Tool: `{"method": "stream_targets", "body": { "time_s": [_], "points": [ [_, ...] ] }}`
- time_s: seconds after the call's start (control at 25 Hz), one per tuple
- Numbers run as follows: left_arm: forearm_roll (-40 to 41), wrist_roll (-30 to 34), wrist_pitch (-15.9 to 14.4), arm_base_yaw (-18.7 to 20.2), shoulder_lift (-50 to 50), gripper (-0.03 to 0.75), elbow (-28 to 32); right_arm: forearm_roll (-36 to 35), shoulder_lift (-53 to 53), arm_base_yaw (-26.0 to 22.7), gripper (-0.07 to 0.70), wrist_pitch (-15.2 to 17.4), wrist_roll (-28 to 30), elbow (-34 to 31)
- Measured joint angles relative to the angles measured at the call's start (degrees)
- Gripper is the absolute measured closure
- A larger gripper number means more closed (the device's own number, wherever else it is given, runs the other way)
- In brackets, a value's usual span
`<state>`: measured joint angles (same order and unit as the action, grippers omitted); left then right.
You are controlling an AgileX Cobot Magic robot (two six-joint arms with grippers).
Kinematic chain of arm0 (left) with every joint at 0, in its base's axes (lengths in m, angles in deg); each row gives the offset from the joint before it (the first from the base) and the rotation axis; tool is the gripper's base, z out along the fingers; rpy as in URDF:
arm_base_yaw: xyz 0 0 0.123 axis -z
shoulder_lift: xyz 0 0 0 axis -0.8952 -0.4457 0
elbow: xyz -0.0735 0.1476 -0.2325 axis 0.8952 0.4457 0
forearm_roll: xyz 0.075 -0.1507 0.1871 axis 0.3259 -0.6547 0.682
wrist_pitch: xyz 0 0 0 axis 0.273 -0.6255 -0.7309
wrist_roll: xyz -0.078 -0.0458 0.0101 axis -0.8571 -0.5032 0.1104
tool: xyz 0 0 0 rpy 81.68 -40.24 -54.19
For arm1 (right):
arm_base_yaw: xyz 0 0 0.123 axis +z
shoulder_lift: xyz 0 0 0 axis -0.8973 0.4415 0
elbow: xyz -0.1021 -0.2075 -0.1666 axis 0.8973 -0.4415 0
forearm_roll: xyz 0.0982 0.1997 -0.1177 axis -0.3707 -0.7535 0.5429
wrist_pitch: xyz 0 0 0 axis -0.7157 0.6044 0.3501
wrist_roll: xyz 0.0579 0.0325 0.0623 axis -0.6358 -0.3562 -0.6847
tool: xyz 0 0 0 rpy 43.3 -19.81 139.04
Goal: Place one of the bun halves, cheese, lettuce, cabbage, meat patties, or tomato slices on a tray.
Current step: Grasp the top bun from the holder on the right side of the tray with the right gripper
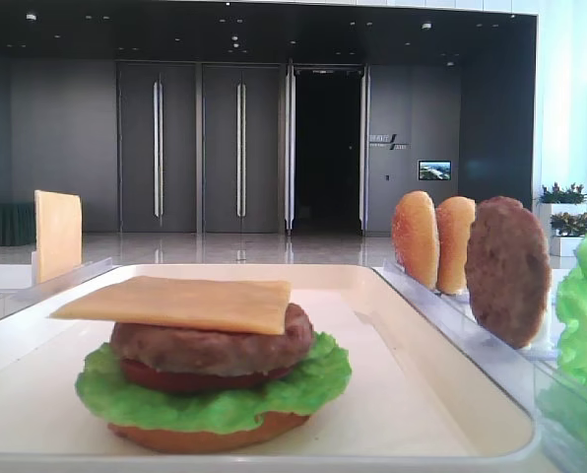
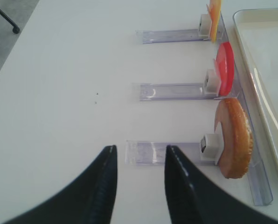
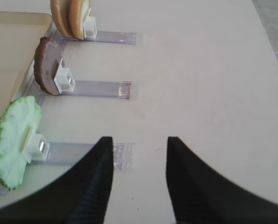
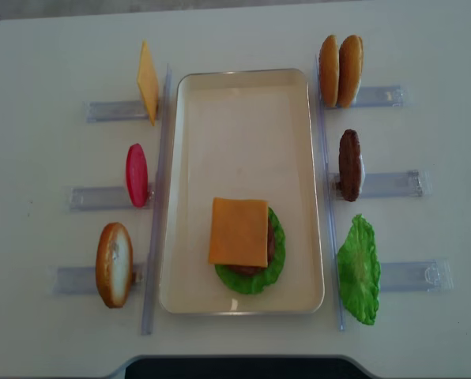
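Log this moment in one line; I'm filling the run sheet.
stack on tray: bun, lettuce, tomato, patty, cheese on top | left gripper: open, empty, by bun rack | right gripper: open, empty, by lettuce rack

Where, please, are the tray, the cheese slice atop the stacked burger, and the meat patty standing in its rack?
tray point(image 4: 243, 126): overhead view, centre.
cheese slice point(image 4: 238, 231): overhead view, centre.
meat patty point(image 4: 348, 164): overhead view, right of the tray.

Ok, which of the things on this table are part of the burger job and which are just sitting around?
Part of the job:
- tray
- stacked burger, cheese on top
- racked top bun
- tomato slice
- spare cheese
- two bun halves
- meat patty
- lettuce

Just there:
- clear holder racks
- table
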<state>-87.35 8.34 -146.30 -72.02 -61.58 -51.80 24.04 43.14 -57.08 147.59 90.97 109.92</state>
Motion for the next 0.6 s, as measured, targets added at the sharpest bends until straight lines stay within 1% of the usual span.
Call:
{"method": "stream_targets", "body": {
  "time_s": [0.6],
  "points": [
    [0.0, 0.0, 0.0, 0.0, 0.0, 0.450, 0.0, -0.1, 0.0, 0.0, 0.338, 0.0, 0.0, 0.0]
  ]
}}
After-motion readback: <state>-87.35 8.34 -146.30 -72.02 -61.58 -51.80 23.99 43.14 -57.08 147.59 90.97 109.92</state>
